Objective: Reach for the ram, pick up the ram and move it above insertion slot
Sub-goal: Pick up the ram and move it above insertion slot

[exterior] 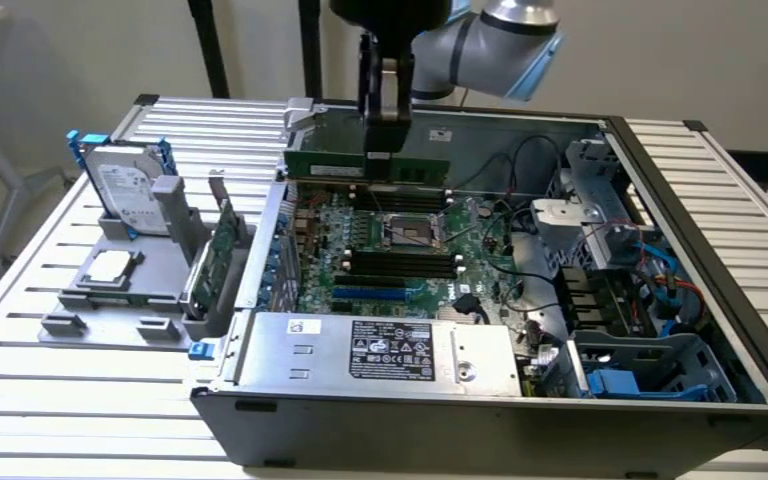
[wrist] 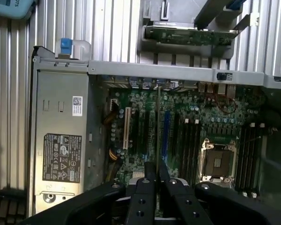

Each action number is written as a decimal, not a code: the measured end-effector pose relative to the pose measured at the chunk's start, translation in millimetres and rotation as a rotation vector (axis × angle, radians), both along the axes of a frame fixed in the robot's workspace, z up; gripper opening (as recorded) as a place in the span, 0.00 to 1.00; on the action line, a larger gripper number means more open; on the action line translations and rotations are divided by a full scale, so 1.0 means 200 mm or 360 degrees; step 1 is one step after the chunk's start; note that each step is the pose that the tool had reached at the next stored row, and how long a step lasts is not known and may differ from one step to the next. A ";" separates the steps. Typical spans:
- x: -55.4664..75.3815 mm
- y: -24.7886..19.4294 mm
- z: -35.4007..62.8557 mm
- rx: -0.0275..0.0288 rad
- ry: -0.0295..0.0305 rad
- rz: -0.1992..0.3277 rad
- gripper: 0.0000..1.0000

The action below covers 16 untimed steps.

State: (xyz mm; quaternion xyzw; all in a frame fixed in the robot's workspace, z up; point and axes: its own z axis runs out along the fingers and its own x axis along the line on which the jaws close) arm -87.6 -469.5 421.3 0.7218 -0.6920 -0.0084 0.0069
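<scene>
The big open computer case [exterior: 704, 300] sits on the ribbed surface [exterior: 77, 380]. Inside it lies the green motherboard [exterior: 398, 250] with its dark memory slots [exterior: 398, 262]. The robot arm [exterior: 491, 40] hangs over the far part of the case. Its gripper [exterior: 387, 140] points straight down, and the jaws are clamped on the ram [exterior: 364, 165]. The ram is up in the air, above the board and not touching it. Its long side runs level, across from the exterior view's left to right. In the wrist view the ram [wrist: 158, 126] shows edge-on as a thin line running straight out from between the jaws, over the board's long slots [wrist: 166, 136].
</scene>
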 end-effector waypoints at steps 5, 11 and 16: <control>0.10 0.072 -0.041 -0.00005 0.00001 0.0000 0.14; 0.16 0.177 -0.075 -0.00027 0.00001 0.0000 0.14; 0.20 0.237 -0.095 -0.00037 0.00000 0.0000 0.14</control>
